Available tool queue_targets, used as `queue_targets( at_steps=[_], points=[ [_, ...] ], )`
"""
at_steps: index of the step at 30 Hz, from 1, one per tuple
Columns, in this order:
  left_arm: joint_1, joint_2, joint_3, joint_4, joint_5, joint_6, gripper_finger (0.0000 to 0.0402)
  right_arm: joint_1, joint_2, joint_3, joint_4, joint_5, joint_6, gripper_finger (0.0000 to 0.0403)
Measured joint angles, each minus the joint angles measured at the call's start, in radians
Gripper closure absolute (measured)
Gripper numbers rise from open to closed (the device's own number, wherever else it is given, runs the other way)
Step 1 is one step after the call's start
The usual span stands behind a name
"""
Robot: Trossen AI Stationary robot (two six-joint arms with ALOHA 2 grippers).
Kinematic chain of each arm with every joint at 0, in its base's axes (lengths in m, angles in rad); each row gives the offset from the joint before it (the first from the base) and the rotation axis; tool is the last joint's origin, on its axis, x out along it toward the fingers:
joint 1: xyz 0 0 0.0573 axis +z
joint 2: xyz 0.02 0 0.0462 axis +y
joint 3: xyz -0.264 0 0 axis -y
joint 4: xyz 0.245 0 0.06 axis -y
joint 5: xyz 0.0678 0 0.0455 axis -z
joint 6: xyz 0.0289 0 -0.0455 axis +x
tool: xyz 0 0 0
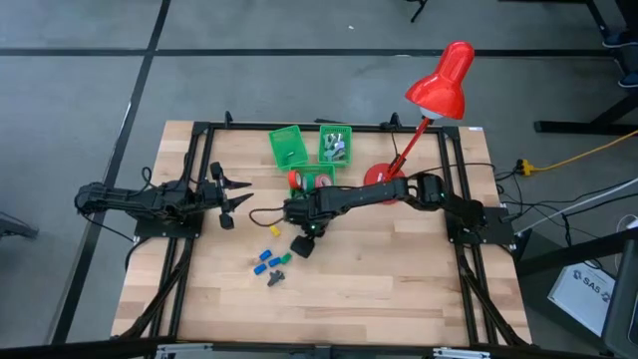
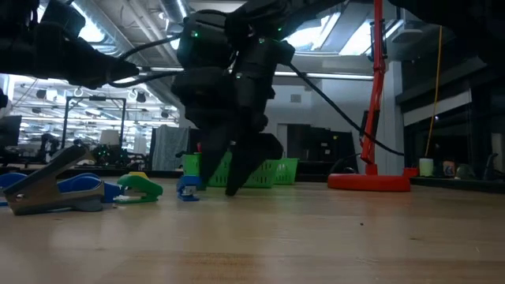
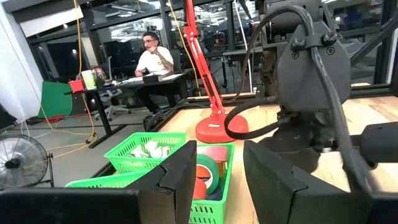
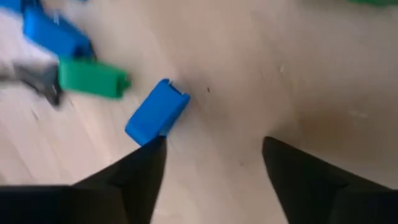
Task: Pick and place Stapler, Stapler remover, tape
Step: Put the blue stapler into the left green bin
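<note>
My right gripper (image 4: 214, 146) is open and points steeply down at the table's middle (image 1: 302, 246), its fingertips close above the wood (image 2: 235, 183). A small blue stapler (image 4: 157, 112) lies on the table just beyond one fingertip, with nothing between the fingers. Past it lie a green stapler (image 4: 93, 79), another blue one (image 4: 53, 34) and a grey stapler remover (image 2: 43, 188). Rolls of tape (image 3: 210, 171) sit in a green basket (image 1: 313, 180). My left gripper (image 1: 233, 197) waits open, level, at the table's left. My right gripper stands over the bare wood with one fingertip (image 4: 152, 149) right at the small blue stapler's near corner (image 4: 144, 135). Whether it touches that corner, I cannot tell. The stapler lies flat on the table.
Two more green baskets (image 1: 287, 147) (image 1: 335, 145) stand at the far edge. A red desk lamp (image 1: 440, 88) has its base (image 1: 383, 177) on the table at the back right. A person sits at a desk beyond the table (image 3: 152, 56). Bare wood lies toward the near edge.
</note>
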Motion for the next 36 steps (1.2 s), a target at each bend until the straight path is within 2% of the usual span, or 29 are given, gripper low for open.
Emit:
queue_targets(
  at_steps=[2,6,13,19,23,29,36],
  points=[
    [0.000,0.000,0.000,0.000,0.000,0.000,0.0274,0.003,0.000,0.000,0.012,-0.012,0.085,0.0108],
    [0.000,0.000,0.000,0.000,0.000,0.000,0.0274,0.022,0.000,0.000,0.043,-0.073,0.121,0.0077],
    [0.000,0.000,0.000,0.000,0.000,0.000,0.0274,0.066,0.000,-0.001,0.085,-0.080,0.174,0.0071],
    [0.000,0.000,0.000,0.000,0.000,0.000,0.0274,0.069,0.000,-0.001,0.132,0.028,0.300,0.0075],
    [0.000,0.000,0.000,0.000,0.000,0.000,0.0274,0.069,0.000,-0.001,0.131,0.105,0.326,0.0082],
    [0.000,0.000,0.000,0.000,0.000,0.000,0.0274,0.072,0.000,-0.001,0.100,0.205,0.316,0.0096],
    [0.000,0.000,0.000,0.000,0.000,0.000,0.0274,0.081,0.000,-0.001,0.056,0.260,0.265,0.0128]
  ],
)
